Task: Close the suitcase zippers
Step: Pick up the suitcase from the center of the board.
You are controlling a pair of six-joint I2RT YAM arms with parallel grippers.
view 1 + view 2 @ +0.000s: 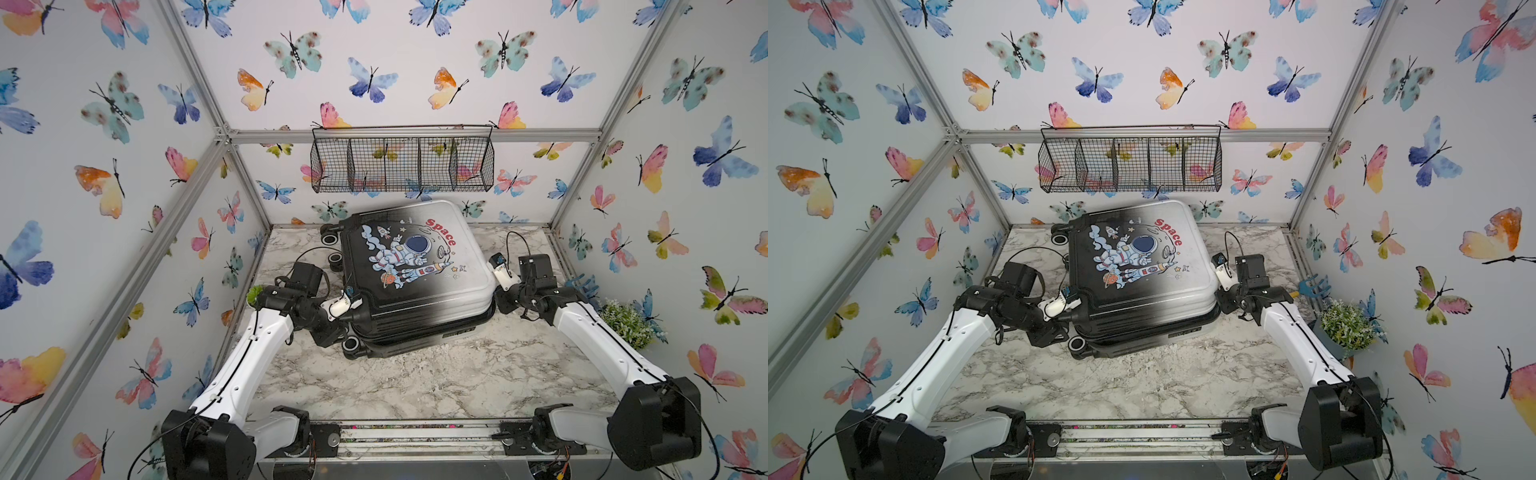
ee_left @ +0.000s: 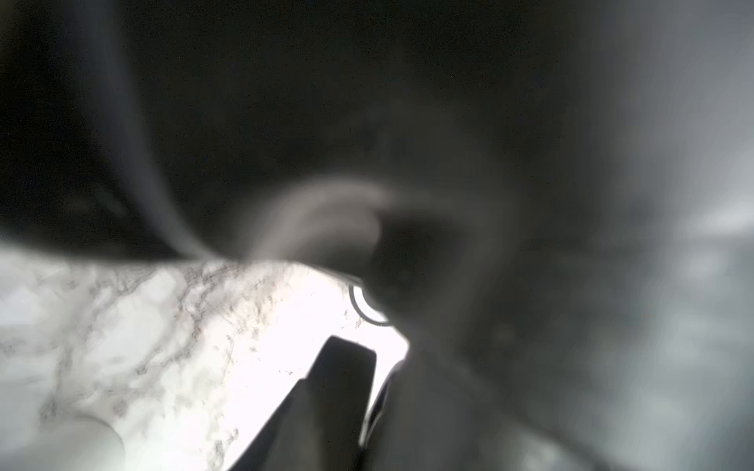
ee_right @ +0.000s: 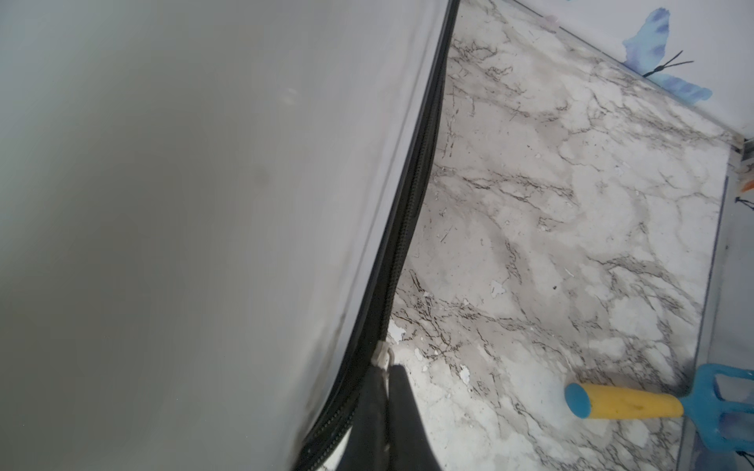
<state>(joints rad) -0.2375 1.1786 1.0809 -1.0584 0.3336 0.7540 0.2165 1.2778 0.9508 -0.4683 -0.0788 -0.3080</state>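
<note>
Though blurred at the left wrist, shows one dark finger of the left gripper at the near-left corner of the suitcase, beside a white-rimmed wheel, without revealing how the jaws stand. Shows, in both top views, that suitcase lying flat on the marble table toward the back wall, black fading rightward to silver, astronaut print and red "Space" facing up. Reveals only at the right wrist the black zipper track and the right gripper, jaws pressed together on the zipper pull.
</note>
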